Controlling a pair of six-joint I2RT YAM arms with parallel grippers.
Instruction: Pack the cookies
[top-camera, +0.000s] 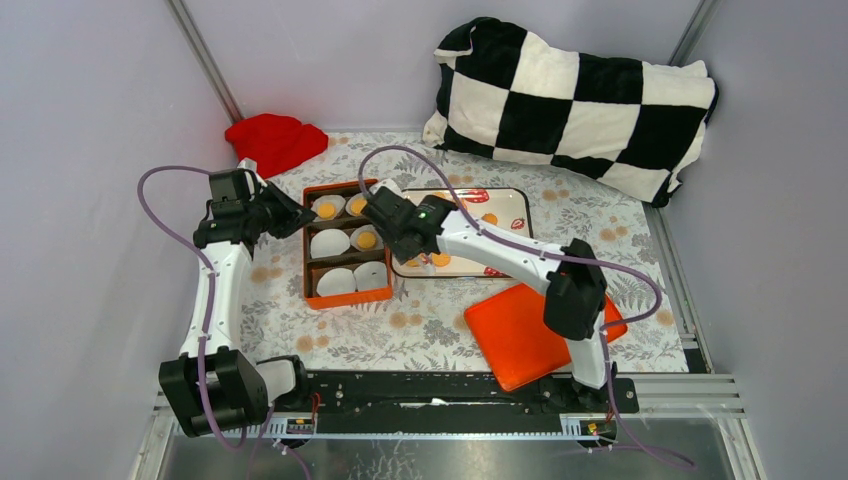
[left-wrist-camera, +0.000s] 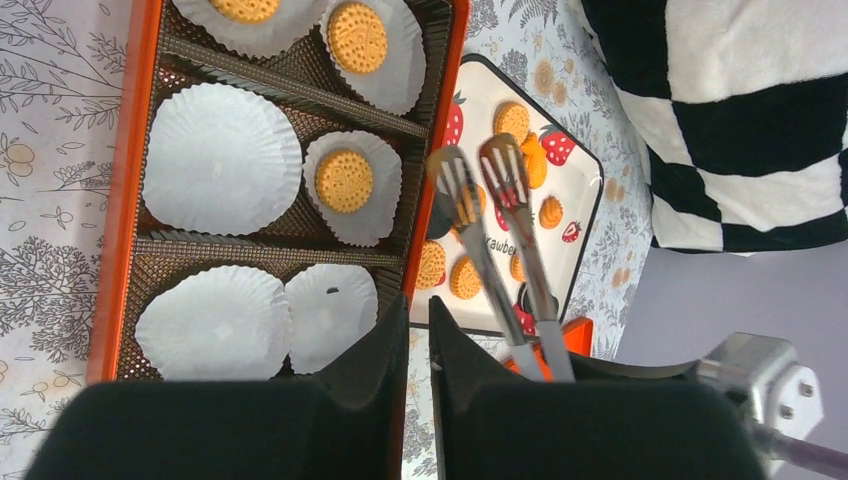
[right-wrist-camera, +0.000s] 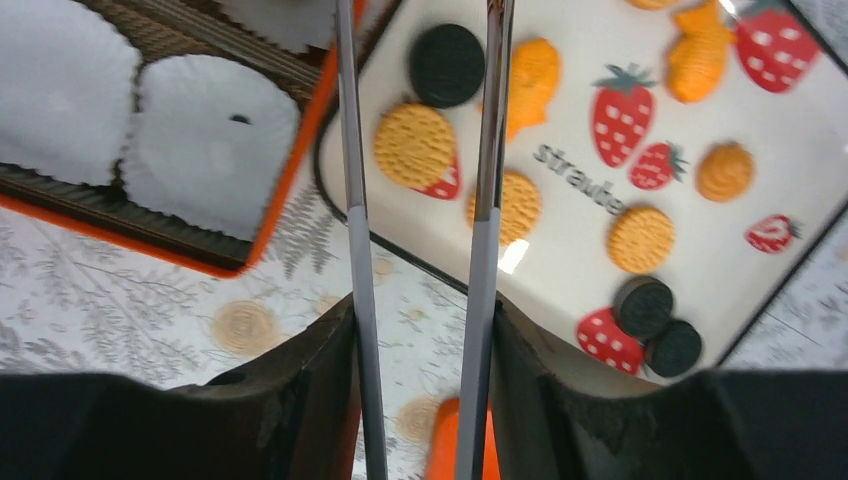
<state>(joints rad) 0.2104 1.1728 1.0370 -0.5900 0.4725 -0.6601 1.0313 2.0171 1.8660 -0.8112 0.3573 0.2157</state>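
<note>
The right hand (right-wrist-camera: 420, 150) is holding its tongs (right-wrist-camera: 352, 200) with the 2 arms spread apart and nothing between them, hovering over the strawberry tray (right-wrist-camera: 560, 275), where loose cookies (right-wrist-camera: 414, 145) are lying. The left hand (left-wrist-camera: 410, 340) is nearly closed and gripping nothing, at 9 o'clock of the orange box (top-camera: 346, 296), where 3 cookies are sitting in paper liners (left-wrist-camera: 220, 160).

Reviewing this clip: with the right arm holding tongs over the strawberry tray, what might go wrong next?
1. The tongs in the right gripper stand apart with nothing between them, and the cookies lie flat on the tray; one may slip aside when pinched.
2. The paper liners sit loose in the orange box; a tong tip could drag one.
</note>
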